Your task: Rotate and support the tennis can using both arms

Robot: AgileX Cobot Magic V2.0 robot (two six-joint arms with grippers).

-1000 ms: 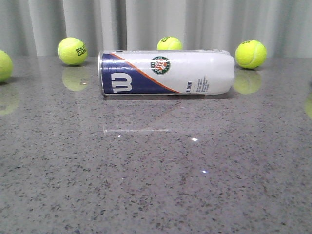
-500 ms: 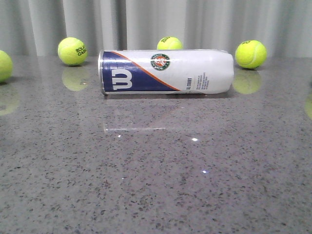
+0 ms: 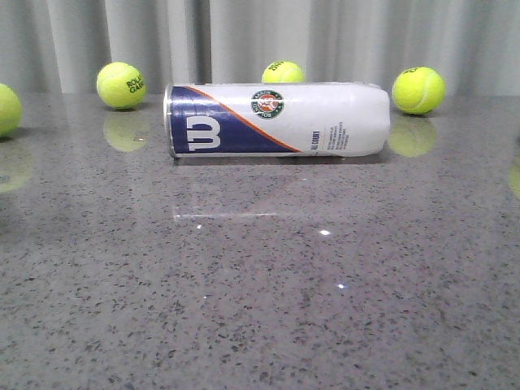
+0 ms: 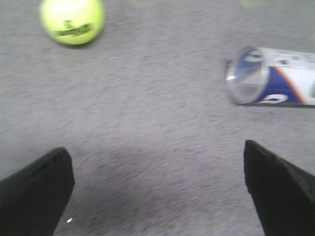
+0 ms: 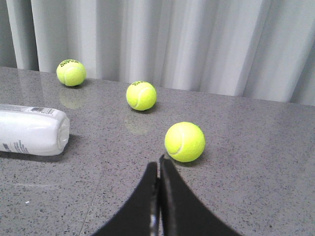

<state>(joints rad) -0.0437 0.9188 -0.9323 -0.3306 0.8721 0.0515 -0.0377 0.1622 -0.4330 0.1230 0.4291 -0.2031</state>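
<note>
The tennis can (image 3: 276, 119) lies on its side on the grey table, navy "W" end to the left, white end to the right. Neither gripper shows in the front view. In the left wrist view my left gripper (image 4: 158, 164) is open and empty, fingers wide apart, with the can's clear end (image 4: 268, 76) beyond its right finger. In the right wrist view my right gripper (image 5: 158, 164) is shut and empty; the can's white end (image 5: 32, 130) lies off to one side of it.
Tennis balls sit near the curtain at the back: one left (image 3: 121, 85), one behind the can (image 3: 283, 73), one right (image 3: 418, 90), one at the left edge (image 3: 6, 109). A ball (image 5: 184, 141) lies just beyond my right fingertips. Another ball (image 4: 72, 20) lies beyond my left gripper.
The can has rolled slightly about its long axis; the green emblem and the text have shifted a little. It stays in the same place.
</note>
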